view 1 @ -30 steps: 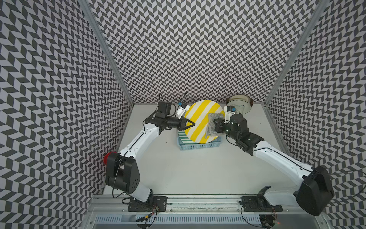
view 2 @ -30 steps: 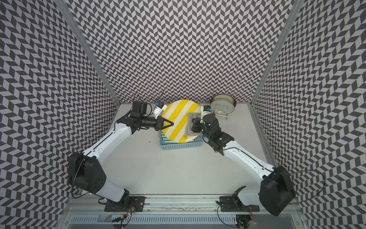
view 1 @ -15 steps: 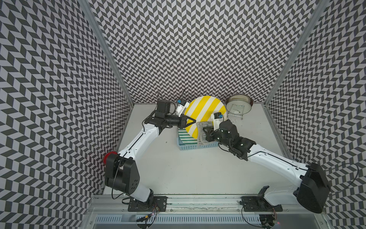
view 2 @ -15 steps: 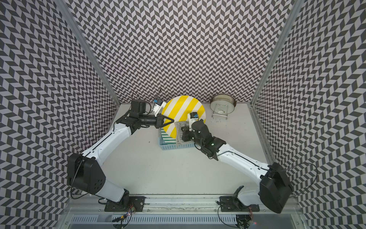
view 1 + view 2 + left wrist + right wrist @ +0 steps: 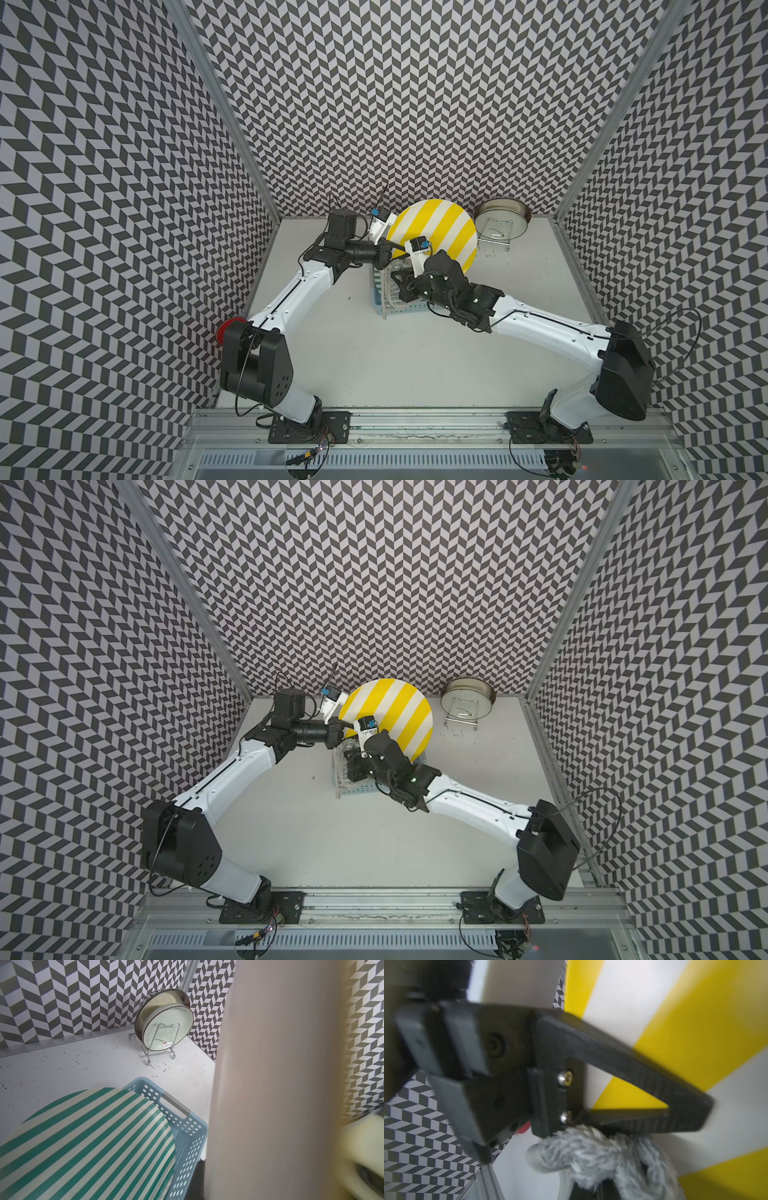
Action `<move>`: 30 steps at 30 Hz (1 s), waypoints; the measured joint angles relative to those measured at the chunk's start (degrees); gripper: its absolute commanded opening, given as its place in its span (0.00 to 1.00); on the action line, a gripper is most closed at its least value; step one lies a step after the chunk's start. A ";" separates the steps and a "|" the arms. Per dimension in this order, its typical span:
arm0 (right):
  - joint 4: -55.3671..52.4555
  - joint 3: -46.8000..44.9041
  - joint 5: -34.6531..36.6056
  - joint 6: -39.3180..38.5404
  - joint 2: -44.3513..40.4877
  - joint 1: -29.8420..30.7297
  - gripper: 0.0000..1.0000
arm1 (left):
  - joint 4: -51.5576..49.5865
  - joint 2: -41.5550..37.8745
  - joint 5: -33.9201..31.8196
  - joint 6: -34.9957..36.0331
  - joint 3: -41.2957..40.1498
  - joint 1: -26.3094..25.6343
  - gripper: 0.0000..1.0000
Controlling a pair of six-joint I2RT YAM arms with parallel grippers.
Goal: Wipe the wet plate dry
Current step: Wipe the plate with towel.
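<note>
The plate [image 5: 440, 232] stands on edge in the air with its yellow stripes facing the right arm. Its rim is pinched in the left gripper [image 5: 390, 252], jaws closed narrow on that edge. Just below those jaws the cloth [image 5: 591, 1157], grey and fluffy, is bunched against the striped face. The right gripper [image 5: 400, 277] is clamped tight on it, fingertips buried in the wad.

So the wipe looks to be under way, with the cloth working the low corner of the face beside the left jaws. The wide sweep of face beyond the jaws has no cloth on it right now. No drops show there, but wet or dry cannot be told. Nothing touches the back, a blurred beige wall in the left wrist view, so that side is probably left to do.

Under both grippers sits the basket [image 5: 193, 1126] with a green plate [image 5: 83, 1136] lying in it. Past the plate, well apart from either gripper, a rack [image 5: 164, 1043] holds more dishes.
</note>
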 measured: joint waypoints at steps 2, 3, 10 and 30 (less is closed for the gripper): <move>1.57 -4.94 -0.72 0.81 -2.93 -2.45 0.00 | -0.02 0.00 -0.24 0.57 0.00 -0.31 0.00; 1.84 -7.34 -1.09 1.14 -4.52 -3.98 0.00 | -0.02 0.00 -0.76 0.94 0.02 -0.42 0.00; -0.74 -20.61 -2.05 3.37 -15.74 -20.90 0.00 | -3.13 0.00 -4.59 5.42 1.01 -0.50 0.00; -5.81 -7.76 -36.06 4.22 -20.39 -45.00 0.00 | -44.74 -5.79 -4.74 52.78 8.76 -2.78 0.00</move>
